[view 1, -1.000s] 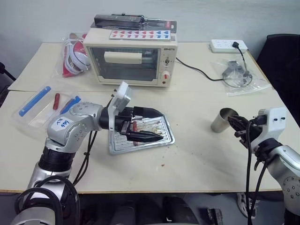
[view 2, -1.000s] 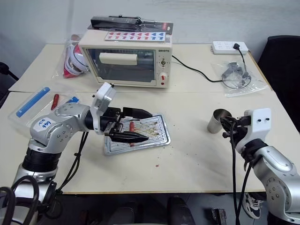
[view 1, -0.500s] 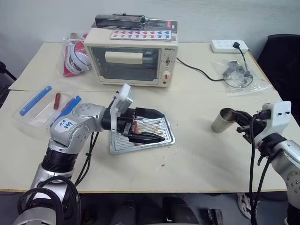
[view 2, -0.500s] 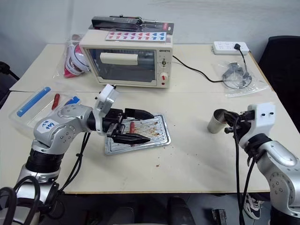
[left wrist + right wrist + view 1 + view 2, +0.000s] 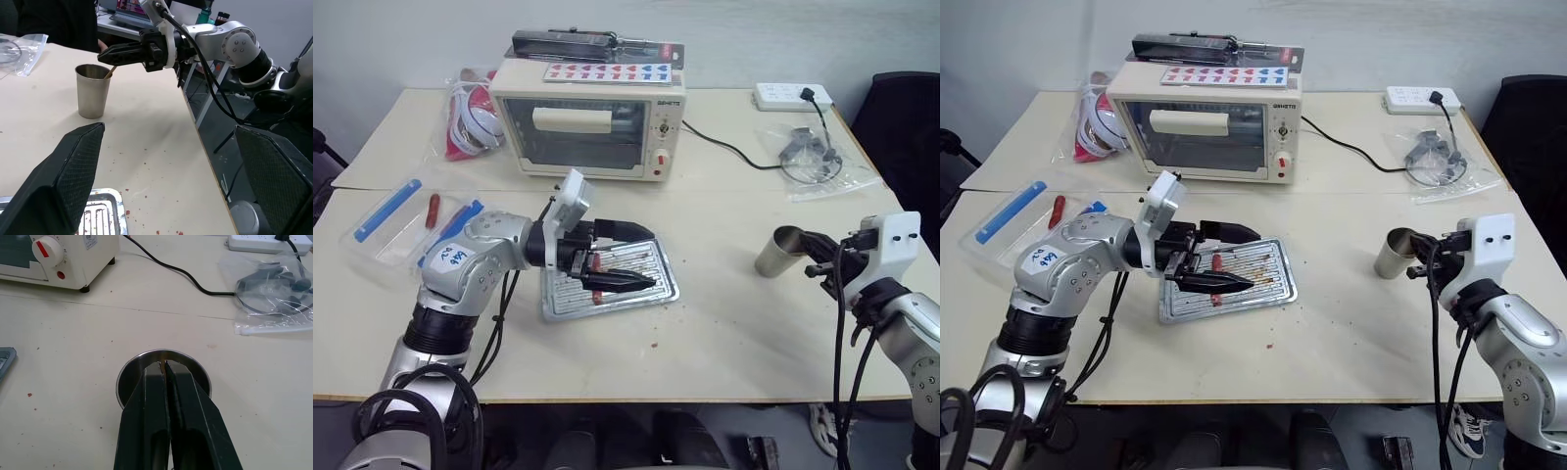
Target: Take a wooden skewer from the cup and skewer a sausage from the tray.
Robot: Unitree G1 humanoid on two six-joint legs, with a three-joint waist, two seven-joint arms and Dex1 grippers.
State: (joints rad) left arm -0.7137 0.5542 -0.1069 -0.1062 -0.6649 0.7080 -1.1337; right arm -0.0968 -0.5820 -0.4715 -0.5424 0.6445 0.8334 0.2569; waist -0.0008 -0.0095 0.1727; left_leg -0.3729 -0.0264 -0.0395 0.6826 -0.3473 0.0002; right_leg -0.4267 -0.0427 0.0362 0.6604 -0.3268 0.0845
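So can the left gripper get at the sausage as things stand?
Probably yes: the left gripper hangs open over the tray, the sausage lies below its fingers, and nothing blocks it.

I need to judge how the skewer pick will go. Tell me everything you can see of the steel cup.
The cup is a small, dull silver steel tumbler with no handle, a little wider at the rim. It stands upright on the bare table, right of the tray. A thin wooden skewer leans out over its rim. The right gripper, shut, is at the rim, pinching the skewer's tip.

The right hand (image 5: 164, 366) has closed its fingers on the wooden skewer (image 5: 162, 365) above the cup (image 5: 128, 377) on the worktop (image 5: 63, 342).
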